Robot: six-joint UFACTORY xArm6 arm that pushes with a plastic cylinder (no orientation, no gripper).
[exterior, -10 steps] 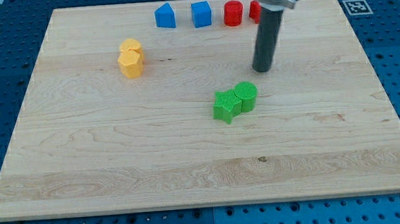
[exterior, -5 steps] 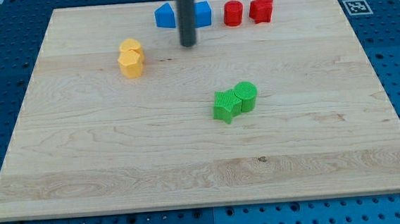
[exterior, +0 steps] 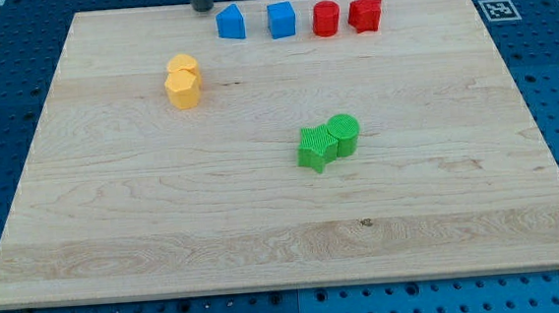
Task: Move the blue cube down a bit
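Note:
The blue cube (exterior: 282, 19) sits near the board's top edge, in a row of blocks. To its left is a blue block with a peaked top (exterior: 232, 22). My tip (exterior: 202, 8) is at the view's top edge, up and left of both blue blocks and apart from them. Only the rod's lower end shows.
A red cylinder (exterior: 325, 19) and a red star-shaped block (exterior: 364, 12) stand right of the blue cube. Two yellow blocks (exterior: 183, 81) touch each other at the left. A green star-shaped block (exterior: 313, 147) touches a green cylinder (exterior: 344, 134) near the middle. The wooden board (exterior: 117, 237) lies on a blue pegboard.
My tip has moved from right of centre up and leftward across the board, past the blue blocks, to the top edge. No block has moved.

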